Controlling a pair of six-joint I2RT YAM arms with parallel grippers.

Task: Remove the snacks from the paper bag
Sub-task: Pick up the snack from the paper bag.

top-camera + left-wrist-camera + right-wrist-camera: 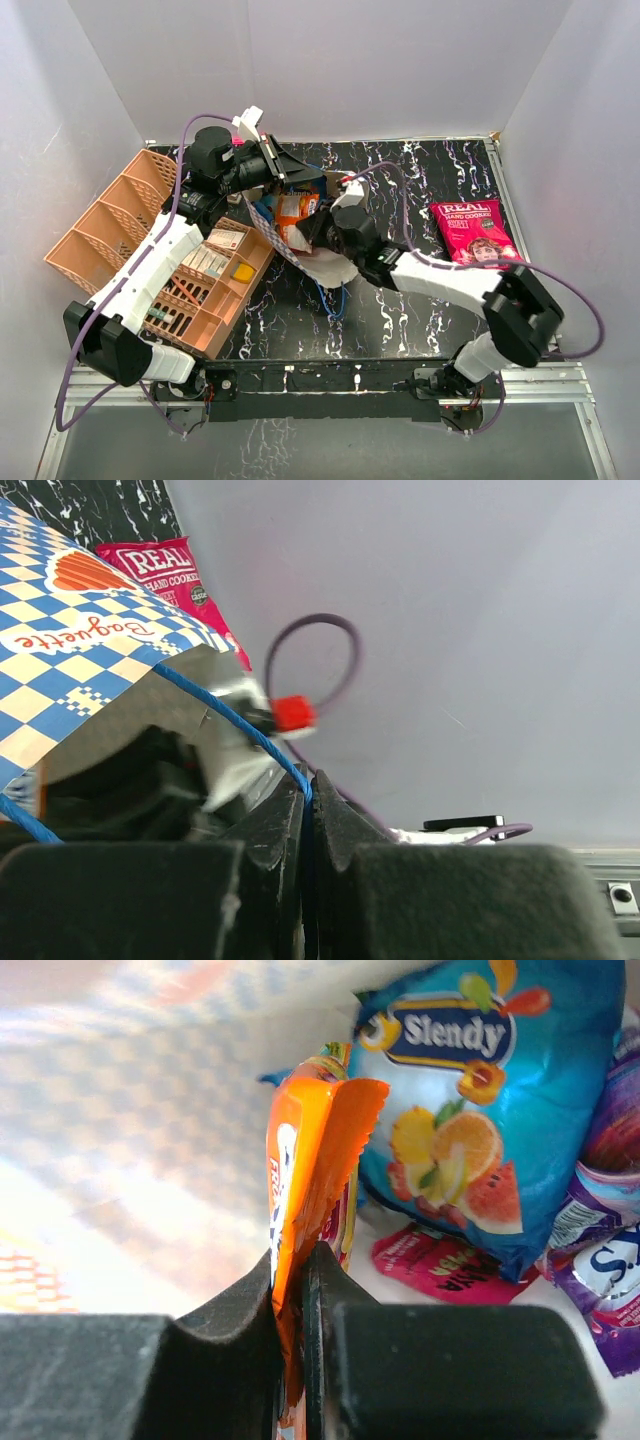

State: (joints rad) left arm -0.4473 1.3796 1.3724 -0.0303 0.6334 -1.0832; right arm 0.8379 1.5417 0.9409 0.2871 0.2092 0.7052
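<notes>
Cream paper with a blue-and-white chequered band makes up the one paper bag, which sits on the black marbled table between the two arms, just beside a single peach basket on its left. The left gripper has its fingers pressed together with no gap, pinching one thin blue cord handle of the bag at the bag's far side. The right gripper reaches into the bag's mouth, and its fingers are clamped tight on the lower edge of one orange packet, which stands upright between them. Behind that packet, inside the bag, the right wrist view shows one blue packet printed with fruit, one small magenta packet lying flat beneath it, and purple wrappers at the right edge, whose number I cannot tell. Outside the bag there is one snack: a magenta crisp packet lying flat on the table, well apart from the bag on its right, near the right arm's elbow
</notes>
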